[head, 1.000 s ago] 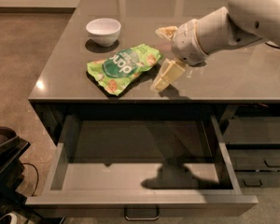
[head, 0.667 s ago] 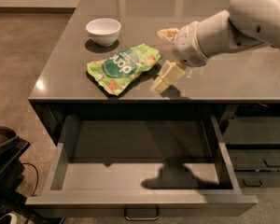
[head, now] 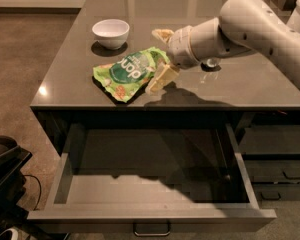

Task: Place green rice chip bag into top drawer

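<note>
The counter point(head: 250, 86) is glossy dark grey, and the green rice chip bag point(head: 127, 74) on it is crinkly, shiny film. The hand point(head: 153, 60), at the bag's 3 o'clock, looks like smooth matt cream plastic. The top drawer point(head: 140, 194) is matt grey, its handle point(head: 152, 230) metal.

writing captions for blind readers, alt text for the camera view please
An open gripper straddles the right end of a green chip bag lying on a grey counter. Below, the top drawer stands pulled out; a white bowl sits beyond the bag.
</note>
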